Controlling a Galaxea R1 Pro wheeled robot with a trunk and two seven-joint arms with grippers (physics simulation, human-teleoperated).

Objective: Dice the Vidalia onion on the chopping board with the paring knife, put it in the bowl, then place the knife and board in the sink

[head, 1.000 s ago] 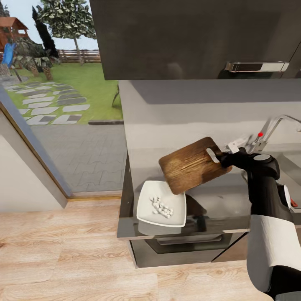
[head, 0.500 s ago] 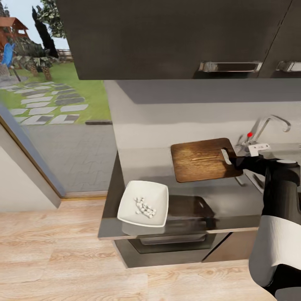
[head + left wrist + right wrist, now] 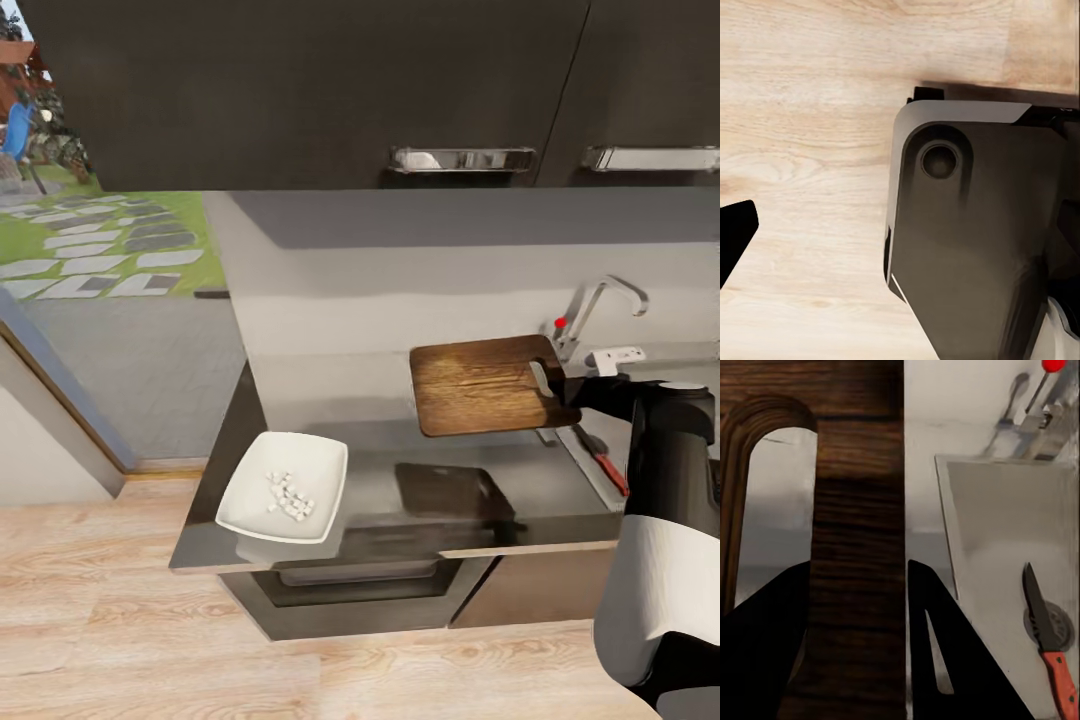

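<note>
The right arm reaches forward over the long grey counter (image 3: pixel 560 490), its fingers (image 3: pixel 945 660) clamped on the handle end of the dark brown wooden chopping board (image 3: pixel 485 385), held level in the air beside the steel sink (image 3: pixel 1005 547). Whether the left fingers (image 3: pixel 731 240) are parted cannot be told.

I see glossy black upper cabinets (image 3: pixel 300 90) with chrome bar handles (image 3: pixel 462 159) above a pale grey wall (image 3: pixel 400 290). The floor (image 3: pixel 120 620) is light wood planks. At the left, a big window (image 3: pixel 100 300) shows grass and stepping stones in daylight.
</note>
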